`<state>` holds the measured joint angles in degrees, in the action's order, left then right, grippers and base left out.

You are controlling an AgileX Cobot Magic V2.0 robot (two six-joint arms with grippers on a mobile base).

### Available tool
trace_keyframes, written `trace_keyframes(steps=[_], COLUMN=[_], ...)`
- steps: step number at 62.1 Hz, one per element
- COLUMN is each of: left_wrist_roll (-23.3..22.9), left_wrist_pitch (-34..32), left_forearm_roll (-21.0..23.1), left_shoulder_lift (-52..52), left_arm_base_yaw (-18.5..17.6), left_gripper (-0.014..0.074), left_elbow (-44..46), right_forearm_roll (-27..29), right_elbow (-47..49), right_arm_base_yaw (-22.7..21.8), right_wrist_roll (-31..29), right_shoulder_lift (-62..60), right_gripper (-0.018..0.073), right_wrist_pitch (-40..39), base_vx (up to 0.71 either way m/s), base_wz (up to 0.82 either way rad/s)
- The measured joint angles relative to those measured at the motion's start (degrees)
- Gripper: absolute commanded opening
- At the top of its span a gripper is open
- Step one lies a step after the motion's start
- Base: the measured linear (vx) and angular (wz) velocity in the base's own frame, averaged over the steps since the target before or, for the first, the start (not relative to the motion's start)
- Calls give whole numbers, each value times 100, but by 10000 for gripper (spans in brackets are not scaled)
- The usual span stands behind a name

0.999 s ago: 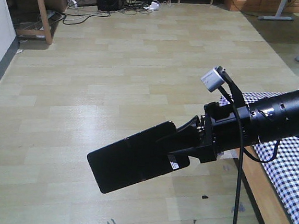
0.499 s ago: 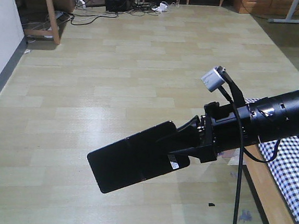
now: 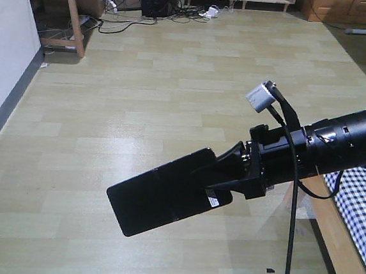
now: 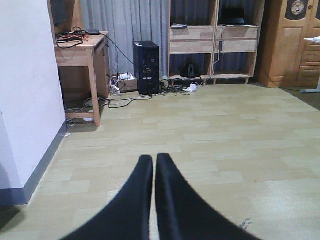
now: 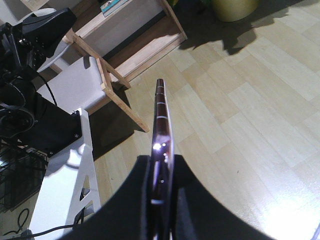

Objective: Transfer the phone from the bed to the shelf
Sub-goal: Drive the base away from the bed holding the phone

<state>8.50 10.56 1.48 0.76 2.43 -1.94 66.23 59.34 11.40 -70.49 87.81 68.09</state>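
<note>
Currently the right gripper (image 3: 216,178) is clamped on one end of the phone (image 3: 155,202), which projects unsupported over the floor (image 3: 142,95), beyond the bed (image 3: 363,214) edge. The left gripper (image 4: 153,167) is closed and empty. Hazard: the glossy slab is held by a short end grip; base motion may pivot it loose and drop it.

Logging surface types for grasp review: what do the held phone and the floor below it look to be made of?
The phone has a smooth black face with a faint sheen, likely glass. Its thin edge looks metallic, rose-tinted, with a bright glint in the right wrist view. The floor is pale wood-look planks with a semi-gloss sheen, either laminate or vinyl; I can't tell which.
</note>
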Motion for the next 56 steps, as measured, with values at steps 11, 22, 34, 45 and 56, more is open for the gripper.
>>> trace_keyframes(steps=[11,22,34,45,56], left_wrist_roll=[0,0,0,0,0], left_wrist_pitch=[0,0,0,0,0], left_forearm_roll=[0,0,0,0,0], left_shoulder_lift=[0,0,0,0,0], left_arm_base_yaw=[0,0,0,0,0], left_gripper=[1,1,1,1,1], left_elbow=[0,0,0,0,0], right_forearm_roll=[0,0,0,0,0], right_elbow=[0,0,0,0,0], right_arm_base_yaw=[0,0,0,0,0], right_wrist_roll=[0,0,0,0,0], right_shoulder_lift=[0,0,0,0,0], right_gripper=[-2,-2,-2,-2,-2], right_wrist_pitch=[0,0,0,0,0], base_vx=[20,23,26,27,29], base_wz=[2,-1,-4,-6,-6])
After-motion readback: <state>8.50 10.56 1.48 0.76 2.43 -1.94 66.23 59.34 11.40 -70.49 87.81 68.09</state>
